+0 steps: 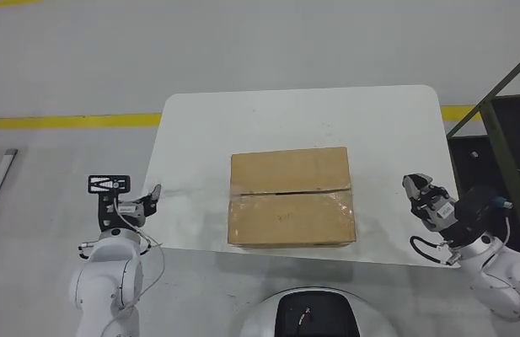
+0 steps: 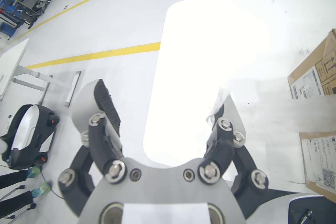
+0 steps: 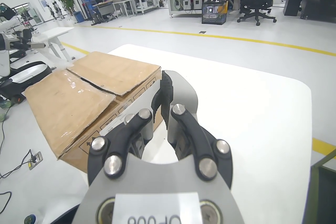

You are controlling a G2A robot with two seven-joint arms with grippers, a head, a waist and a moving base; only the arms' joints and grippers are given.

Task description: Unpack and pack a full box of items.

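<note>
The room is a big workshop with a pale floor and a yellow line [image 1: 74,120] painted across it. The white bench [image 1: 201,126] with rounded corners carries 1 thing, the cardboard box [image 1: 292,196]. The box sits in the middle of the bench, close to the edge nearest the robot. Its 2 top flaps are down and meet at a narrow seam [image 1: 285,193].

The left gripper [image 2: 162,96] hangs beyond the left edge of the bench, well apart from the box, with its fingers spread wide and a piece of clear film clinging to the right one. The right gripper [image 3: 162,88] is over the right side of the bench, also apart from the box. Its fingers are drawn together and hold nothing.

I think the unpacking is not yet begun. The danger I see is the seam: it is thin, so a finger that misses it can press the flap down or tear the cardboard. A sideways push can also slide the box toward the near edge, because no gripper holds it.

The items inside are hidden under the flaps. Shiny tape lies on the near flap [image 3: 65,104], but I cannot tell if it joins the 2 flaps.
</note>
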